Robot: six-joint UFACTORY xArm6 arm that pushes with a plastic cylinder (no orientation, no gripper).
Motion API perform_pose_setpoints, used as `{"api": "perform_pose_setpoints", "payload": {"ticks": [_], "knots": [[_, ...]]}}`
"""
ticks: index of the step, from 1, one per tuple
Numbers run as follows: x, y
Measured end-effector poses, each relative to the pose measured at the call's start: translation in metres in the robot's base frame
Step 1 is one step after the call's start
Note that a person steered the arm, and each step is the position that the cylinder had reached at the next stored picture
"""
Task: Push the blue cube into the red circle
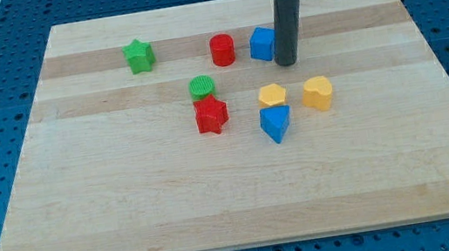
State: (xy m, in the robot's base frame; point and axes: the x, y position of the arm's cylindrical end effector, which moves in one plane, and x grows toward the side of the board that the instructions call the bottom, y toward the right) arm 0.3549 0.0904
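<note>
The blue cube sits near the view's top centre of the wooden board. The red circle, a short red cylinder, stands just to its left with a small gap between them. My dark rod comes down from the view's top, and my tip rests on the board right beside the cube's right side, slightly toward the view's bottom. The rod hides part of the cube's right edge.
A green star lies at the upper left. A green cylinder and a red star sit below the red circle. Two yellow blocks and a blue triangular block lie below my tip.
</note>
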Motion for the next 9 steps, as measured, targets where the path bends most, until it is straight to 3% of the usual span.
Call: {"api": "perform_pose_setpoints", "payload": {"ticks": [6, 9], "knots": [[-0.050, 0.004], [-0.043, -0.014]]}}
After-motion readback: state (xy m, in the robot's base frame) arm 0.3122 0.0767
